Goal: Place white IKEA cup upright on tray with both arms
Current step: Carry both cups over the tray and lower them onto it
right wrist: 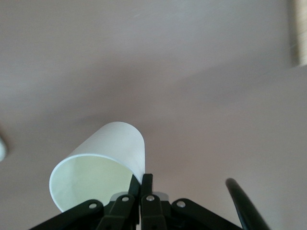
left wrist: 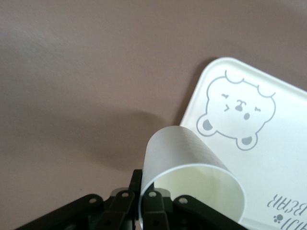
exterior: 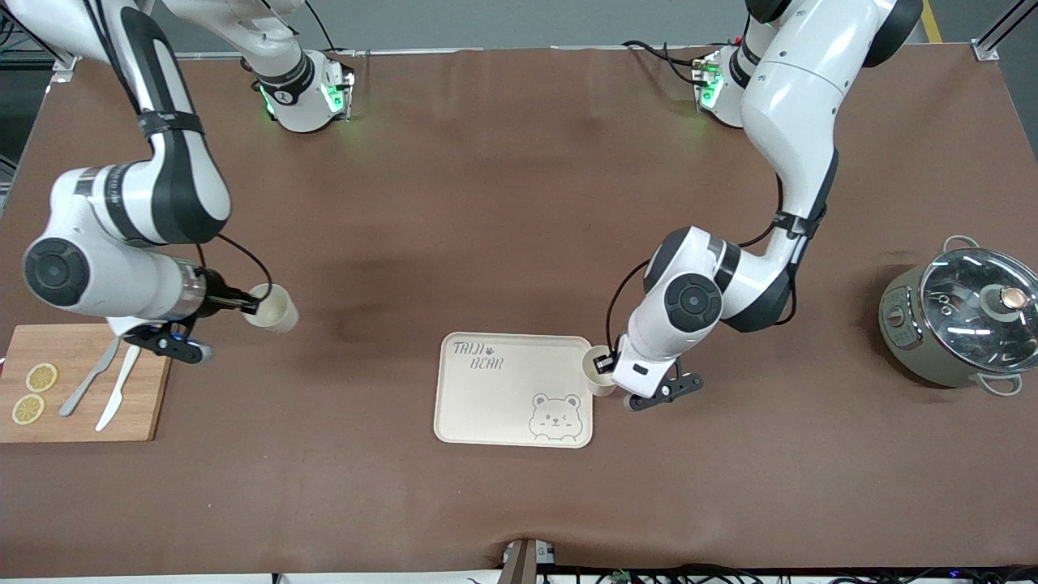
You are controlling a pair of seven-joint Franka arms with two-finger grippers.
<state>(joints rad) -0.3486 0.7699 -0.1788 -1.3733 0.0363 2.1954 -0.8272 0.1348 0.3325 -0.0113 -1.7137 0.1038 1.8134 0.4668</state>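
Two white cups show. My left gripper (exterior: 606, 364) is shut on the rim of one white cup (exterior: 598, 375), held at the edge of the cream "TAIJI BEAR" tray (exterior: 486, 397) that faces the left arm's end of the table. In the left wrist view, my left gripper (left wrist: 144, 191) pinches this cup's (left wrist: 187, 153) wall, one finger inside and one outside, the cup tilted over the tray's (left wrist: 283, 158) rim. My right gripper (exterior: 248, 307) is shut on the rim of the other white cup (exterior: 274, 308), held tilted over bare table. It also shows in the right wrist view (right wrist: 143, 184) on that cup (right wrist: 108, 153).
A bamboo cutting board (exterior: 81, 405) with two lemon slices (exterior: 32, 393), a grey knife (exterior: 87, 378) and a white knife (exterior: 117, 389) lies at the right arm's end. A grey pot with a glass lid (exterior: 961, 320) stands at the left arm's end.
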